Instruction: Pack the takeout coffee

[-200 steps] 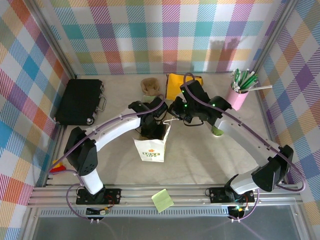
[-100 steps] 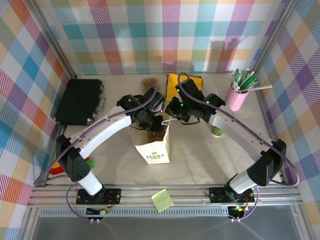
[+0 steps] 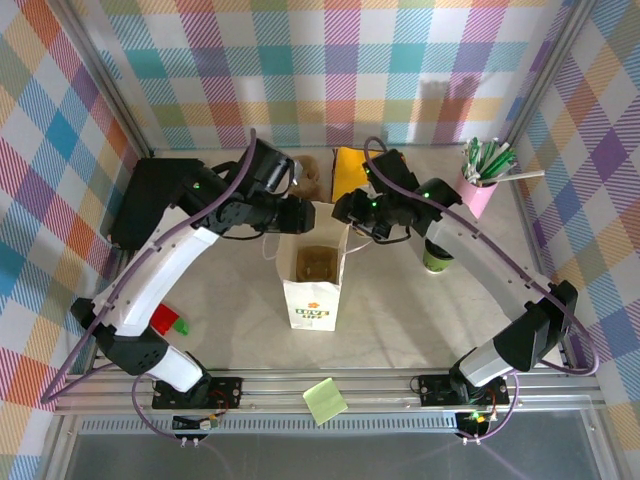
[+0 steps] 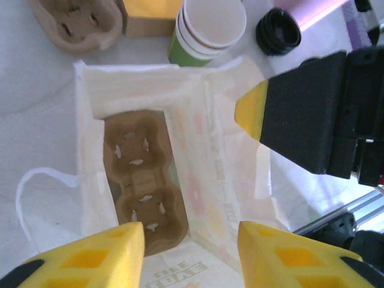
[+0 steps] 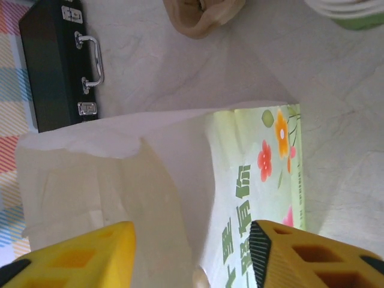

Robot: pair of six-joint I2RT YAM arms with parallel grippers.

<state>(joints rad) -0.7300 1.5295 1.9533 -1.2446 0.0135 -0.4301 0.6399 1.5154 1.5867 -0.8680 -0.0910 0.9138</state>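
The paper bag (image 3: 312,300) stands open, so that step looks done; the left gripper (image 4: 191,234) and the right gripper (image 5: 192,231) hang at its rim, jaws apart, holding nothing. The takeout coffee (image 3: 437,256) sits outside, near the bag's right side; next it likely needs grabbing and lowering in upright.

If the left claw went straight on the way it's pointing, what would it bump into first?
Probably the brown cup tray inside the open bag: the left gripper points down into the bag's mouth. It might graze the bag's wall first; depth is unclear.
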